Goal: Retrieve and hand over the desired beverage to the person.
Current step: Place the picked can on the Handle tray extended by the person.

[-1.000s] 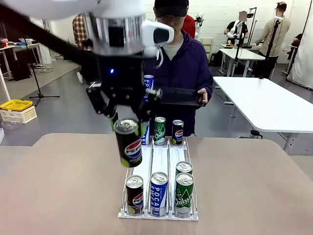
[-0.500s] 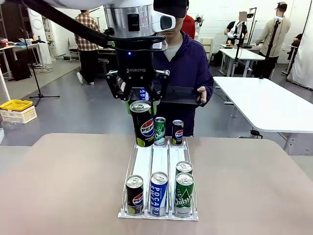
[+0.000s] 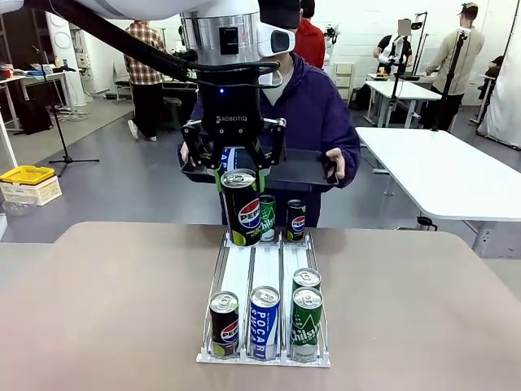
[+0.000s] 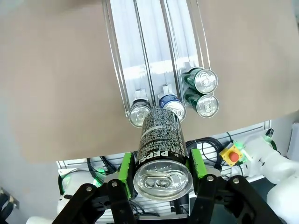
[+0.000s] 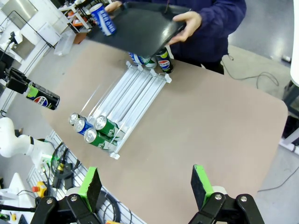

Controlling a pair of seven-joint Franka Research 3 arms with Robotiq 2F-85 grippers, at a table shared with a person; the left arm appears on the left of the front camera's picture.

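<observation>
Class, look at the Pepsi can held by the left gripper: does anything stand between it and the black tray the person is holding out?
Nothing visible does. The left gripper holds the Pepsi can in the air above the rack's near end, and the tray lies well beyond it at about gripper height, already carrying one blue can.

Even, bright overhead light filled the room, and shadows on the desk were soft and faint. The can tops caught small glints, and the white rack looked washed out near the desk's far edge. Both wrist views bowed strongly at their edges. Everything stayed sharp, without motion blur.
</observation>
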